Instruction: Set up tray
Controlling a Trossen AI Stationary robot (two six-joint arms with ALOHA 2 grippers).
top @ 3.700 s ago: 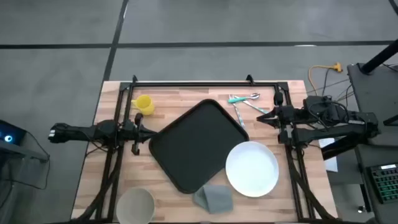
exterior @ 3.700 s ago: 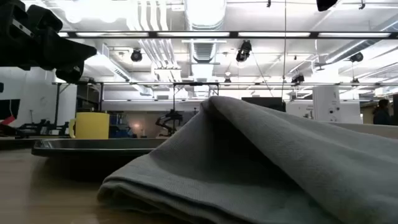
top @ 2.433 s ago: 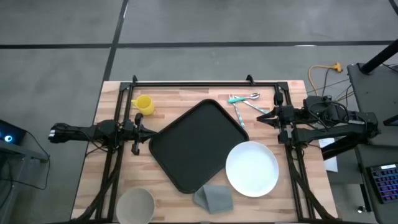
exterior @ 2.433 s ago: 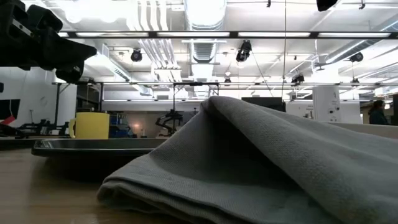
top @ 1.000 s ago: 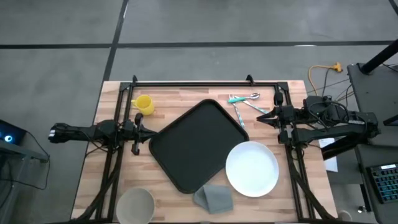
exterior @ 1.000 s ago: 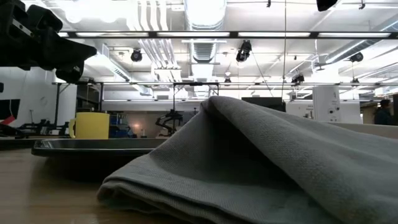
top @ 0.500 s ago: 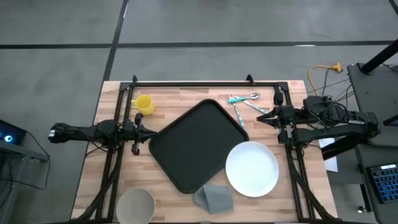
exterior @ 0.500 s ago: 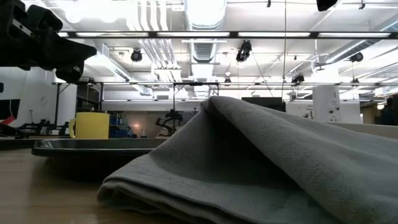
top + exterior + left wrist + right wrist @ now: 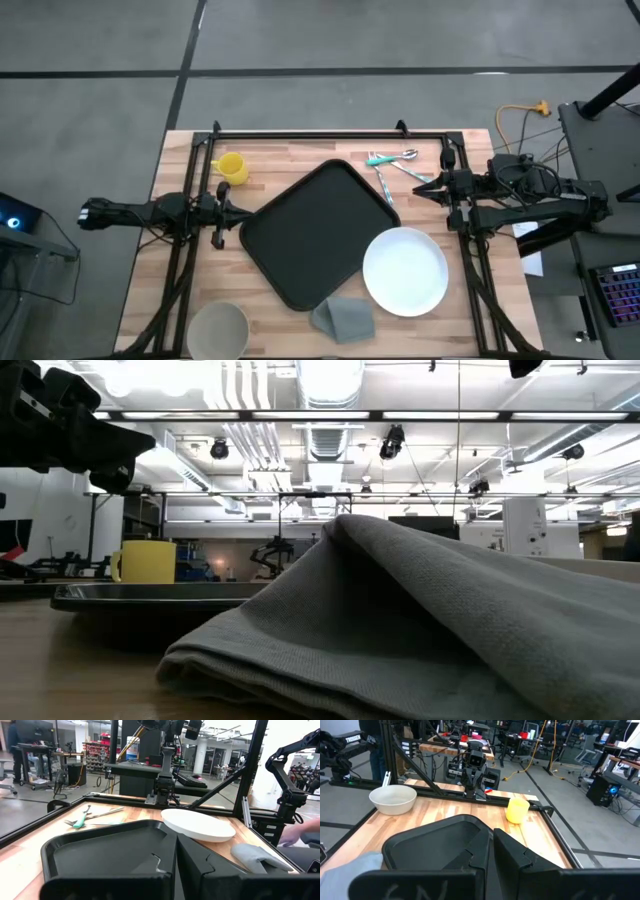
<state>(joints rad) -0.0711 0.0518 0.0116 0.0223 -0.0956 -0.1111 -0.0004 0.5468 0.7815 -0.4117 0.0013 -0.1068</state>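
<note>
The black tray lies turned at a slant in the middle of the wooden table, with nothing on it; the left wrist view shows its inside and the right wrist view shows it from the other side. My left gripper hangs shut and level just off the tray's left corner, holding nothing. My right gripper hangs shut and higher up, past the tray's right side, also holding nothing. Both pairs of fingers show closed in their own wrist views, left and right.
A white plate lies at the tray's right corner. A folded grey cloth lies at its near corner, filling the low view. A pale bowl stands near left, a yellow cup far left, and cutlery far right.
</note>
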